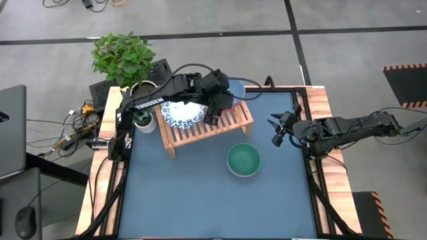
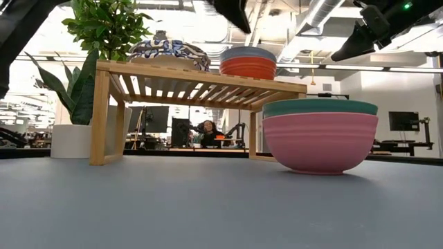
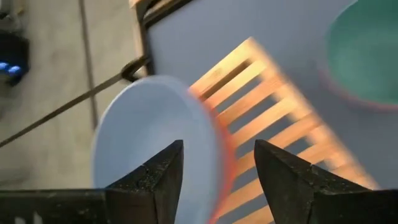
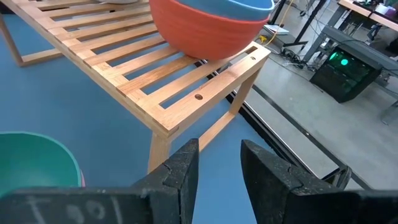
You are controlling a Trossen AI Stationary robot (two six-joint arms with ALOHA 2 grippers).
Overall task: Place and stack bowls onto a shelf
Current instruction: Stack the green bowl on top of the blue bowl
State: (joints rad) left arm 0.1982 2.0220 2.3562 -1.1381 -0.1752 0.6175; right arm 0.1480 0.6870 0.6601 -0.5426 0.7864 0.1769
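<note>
High view shows the left gripper (image 1: 215, 115), released, above the shelf (image 1: 235, 119) at upper centre, where a careless lift could clip the blue bowl (image 3: 155, 137) off the red bowl (image 4: 205, 28).

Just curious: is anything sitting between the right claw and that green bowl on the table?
No. In the high view only bare blue tabletop separates the right claw from the green bowl.

Grey floor (image 1: 200, 17) with dark seams surrounds the table; ceiling strip lights (image 2: 325, 10) glow overhead.
</note>
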